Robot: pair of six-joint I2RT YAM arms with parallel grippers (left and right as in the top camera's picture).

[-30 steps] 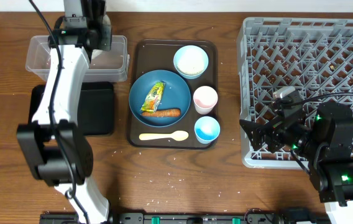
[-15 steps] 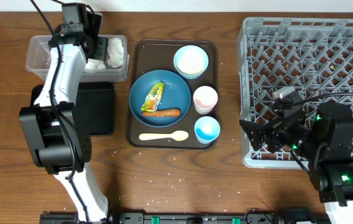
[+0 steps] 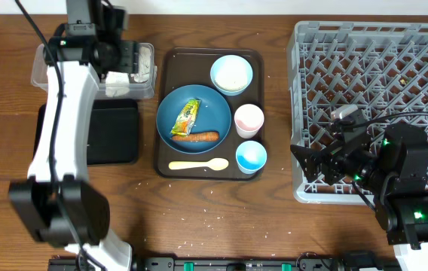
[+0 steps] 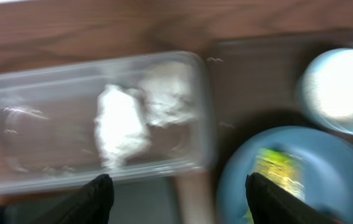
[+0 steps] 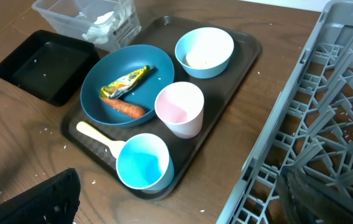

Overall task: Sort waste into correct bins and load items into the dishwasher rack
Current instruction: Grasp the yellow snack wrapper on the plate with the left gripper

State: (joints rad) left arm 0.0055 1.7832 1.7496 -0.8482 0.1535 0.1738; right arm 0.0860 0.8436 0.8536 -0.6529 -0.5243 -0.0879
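On blue plate (image 3: 215, 107), yellow-green packet (image 3: 186, 118); its print too small to read.

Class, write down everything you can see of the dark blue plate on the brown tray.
The dark blue plate is round, smooth, with a shallow raised rim, plastic or glazed by its look. It lies flat on the left half of the brown tray. A yellow-green packet and an orange sausage-like piece rest on it. The light blue bowl and pink cup stand close by; the yellow spoon lies apart.
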